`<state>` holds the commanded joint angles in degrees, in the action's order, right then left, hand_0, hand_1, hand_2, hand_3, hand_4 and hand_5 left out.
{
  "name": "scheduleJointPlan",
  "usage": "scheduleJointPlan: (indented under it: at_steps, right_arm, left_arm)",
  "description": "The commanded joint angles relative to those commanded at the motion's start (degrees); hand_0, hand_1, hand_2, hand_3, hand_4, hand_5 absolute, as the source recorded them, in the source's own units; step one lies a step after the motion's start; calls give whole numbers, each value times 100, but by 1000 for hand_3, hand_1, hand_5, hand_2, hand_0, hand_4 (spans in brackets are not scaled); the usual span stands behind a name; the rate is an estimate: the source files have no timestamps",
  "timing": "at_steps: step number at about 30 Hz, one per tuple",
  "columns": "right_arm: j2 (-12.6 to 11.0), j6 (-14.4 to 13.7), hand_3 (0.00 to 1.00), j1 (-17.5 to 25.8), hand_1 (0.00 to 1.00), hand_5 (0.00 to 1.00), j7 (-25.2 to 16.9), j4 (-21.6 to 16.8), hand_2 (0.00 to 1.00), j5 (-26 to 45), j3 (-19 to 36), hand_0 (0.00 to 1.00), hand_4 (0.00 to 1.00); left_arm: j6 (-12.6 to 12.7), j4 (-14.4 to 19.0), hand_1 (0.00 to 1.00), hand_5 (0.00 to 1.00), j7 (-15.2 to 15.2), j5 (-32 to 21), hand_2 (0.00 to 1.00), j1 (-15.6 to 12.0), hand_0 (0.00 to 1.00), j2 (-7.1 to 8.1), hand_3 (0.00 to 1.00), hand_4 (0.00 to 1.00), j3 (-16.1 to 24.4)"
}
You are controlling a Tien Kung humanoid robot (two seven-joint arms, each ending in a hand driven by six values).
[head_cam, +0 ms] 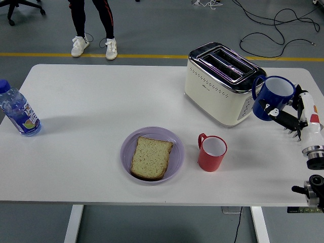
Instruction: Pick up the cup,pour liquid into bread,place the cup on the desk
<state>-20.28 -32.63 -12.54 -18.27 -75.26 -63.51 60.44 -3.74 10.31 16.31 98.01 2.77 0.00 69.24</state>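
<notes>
My right hand [289,112] is shut on a blue cup [272,97] and holds it upright just to the right of the toaster, low over the table's right side. A slice of bread [150,157] lies in a lilac plate [126,143] at the table's front middle. A red cup [211,152] stands upright to the right of the plate, apart from it. The left arm is out of view.
A cream toaster [217,86] stands at the back right, close to the blue cup. A water bottle [18,111] stands at the left edge. A person's legs [93,28] are on the floor beyond the table's far side.
</notes>
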Motion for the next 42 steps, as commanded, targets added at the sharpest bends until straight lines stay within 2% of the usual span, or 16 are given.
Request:
scheduleJointPlan:
  at_steps: [5, 6, 11, 17, 22, 27, 35, 42]
  right_arm:
    - [239, -73, 573, 190, 375, 25, -858, 628, 535, 131, 25, 386, 547]
    - [273, -62, 580, 203, 398, 48, -994, 745, 543, 168, 23, 424, 571]
    - [471, -51, 580, 262, 398, 48, -1397, 1294, 543, 63, 3, 424, 571]
    - [592, -100, 582, 284, 405, 67, -1578, 1727, 546, -8, -60, 440, 589]
    - [702, -229, 584, 266, 409, 78, -1854, 2049, 547, 247, -221, 456, 600]
    - [834, -195, 587, 215, 412, 84, -1867, 2316, 549, 353, -366, 462, 603]
    - [926, -189, 587, 127, 412, 90, -1870, 2599, 550, 479, -393, 465, 604]
    - [952, -187, 589, 172, 417, 97, -1870, 2674, 552, 536, -344, 475, 603]
  left_arm:
    - [-13, 0, 691, 883, 4, 27, 709, 14, 657, 0, 595, 320, 18]
    - [-15, 0, 690, 883, 4, 34, 709, 16, 657, 0, 595, 320, 21]
    - [-15, 0, 690, 883, 2, 10, 709, 38, 657, 0, 595, 320, -18]
    - [-9, 0, 690, 883, -2, -53, 708, 51, 657, 0, 595, 321, -98]
    - [-14, 0, 690, 883, -2, -85, 708, 44, 656, 0, 595, 320, -143]
    - [-22, 0, 690, 883, -3, -48, 708, 54, 656, 0, 595, 320, -135]
    - [-46, 0, 690, 885, -13, 45, 708, 123, 656, 0, 595, 320, -88]
    - [-35, 0, 690, 882, -1, 37, 708, 88, 656, 0, 594, 317, -47]
